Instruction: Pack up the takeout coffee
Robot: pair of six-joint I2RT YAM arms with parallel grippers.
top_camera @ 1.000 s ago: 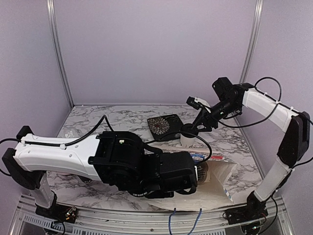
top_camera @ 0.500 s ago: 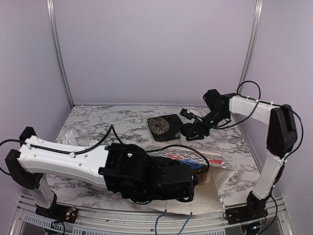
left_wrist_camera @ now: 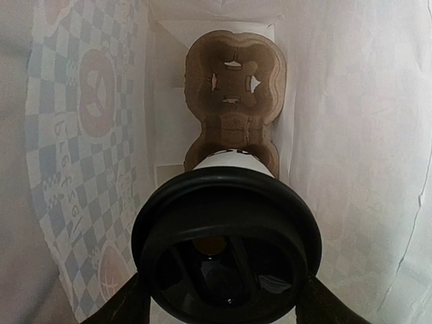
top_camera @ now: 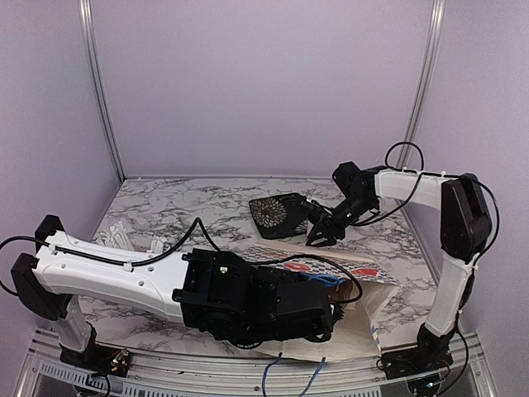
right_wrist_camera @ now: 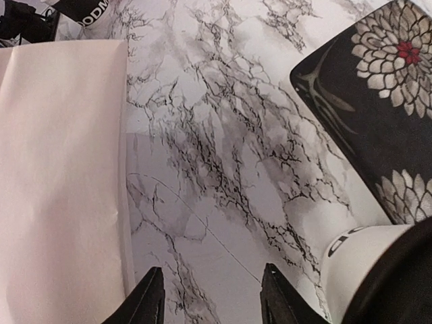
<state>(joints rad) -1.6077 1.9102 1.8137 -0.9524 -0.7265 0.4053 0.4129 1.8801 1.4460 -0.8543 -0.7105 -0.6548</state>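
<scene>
Inside a white paper bag (left_wrist_camera: 351,135) lying on its side at the marble worktop's (right_wrist_camera: 223,135) near edge, the left gripper (left_wrist_camera: 225,302) is clamping a bagged coffee cup (left_wrist_camera: 226,223) by its black lid. The cup is lying lengthwise, base pointing deeper toward a cardboard cup tray (left_wrist_camera: 236,128), with the bag walls crowding both sides. Toward the far right, the right gripper (right_wrist_camera: 212,297) is hovering half-spread over bare marble, holding nothing. A second coffee cup (right_wrist_camera: 358,260) is sitting just outside one finger, near a black floral tray (right_wrist_camera: 378,88).
</scene>
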